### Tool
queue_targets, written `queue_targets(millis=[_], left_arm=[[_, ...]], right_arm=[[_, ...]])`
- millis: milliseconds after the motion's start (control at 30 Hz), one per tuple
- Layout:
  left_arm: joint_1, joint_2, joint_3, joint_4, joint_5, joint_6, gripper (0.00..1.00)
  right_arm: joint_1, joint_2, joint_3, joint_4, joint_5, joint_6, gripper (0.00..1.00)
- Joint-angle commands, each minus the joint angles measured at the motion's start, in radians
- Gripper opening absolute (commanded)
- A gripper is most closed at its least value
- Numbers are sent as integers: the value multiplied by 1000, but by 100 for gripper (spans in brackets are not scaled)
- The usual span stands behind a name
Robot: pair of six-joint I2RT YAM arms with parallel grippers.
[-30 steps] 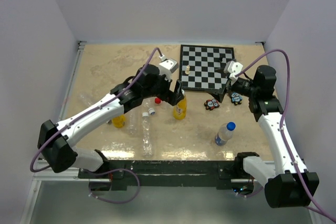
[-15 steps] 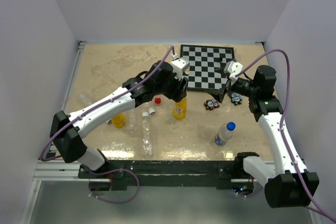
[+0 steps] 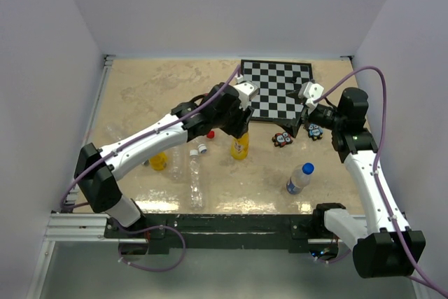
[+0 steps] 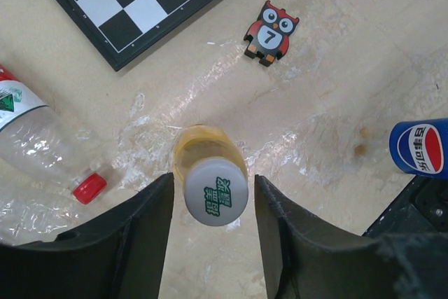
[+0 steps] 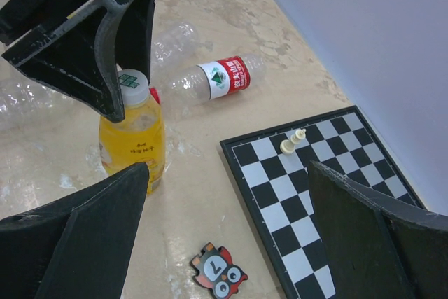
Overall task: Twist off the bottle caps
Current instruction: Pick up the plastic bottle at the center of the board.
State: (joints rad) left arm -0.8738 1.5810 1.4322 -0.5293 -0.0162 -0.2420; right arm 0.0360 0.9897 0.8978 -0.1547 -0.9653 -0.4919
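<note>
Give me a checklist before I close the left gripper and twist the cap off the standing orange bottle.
1. Left gripper centred on the white cap: ok, one finger on each side.
2. Fingers touching the cap: not ok, a thin gap shows on both sides.
3. Orange bottle upright: ok.
4. Cap seated on the bottle: ok.
5. Right gripper steadying the bottle: not ok; it hangs open near the chessboard, holding nothing.
</note>
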Motion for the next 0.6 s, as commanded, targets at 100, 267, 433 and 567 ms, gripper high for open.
queue_targets(millis=[100, 267, 433, 567], left_arm=[[-10, 8, 56, -14, -8, 23, 32], [-10, -25, 37, 18, 1, 26, 1], [-5, -136, -48, 100, -5, 15, 0], [12, -220, -95, 118, -14, 3, 0]], right_arm=[[-5, -23, 0, 10, -32, -8, 98], [-5, -23, 0, 10, -33, -11, 98], [-5, -19, -2, 4, -44, -14, 98], [-4, -14, -5, -2, -73, -22, 98]])
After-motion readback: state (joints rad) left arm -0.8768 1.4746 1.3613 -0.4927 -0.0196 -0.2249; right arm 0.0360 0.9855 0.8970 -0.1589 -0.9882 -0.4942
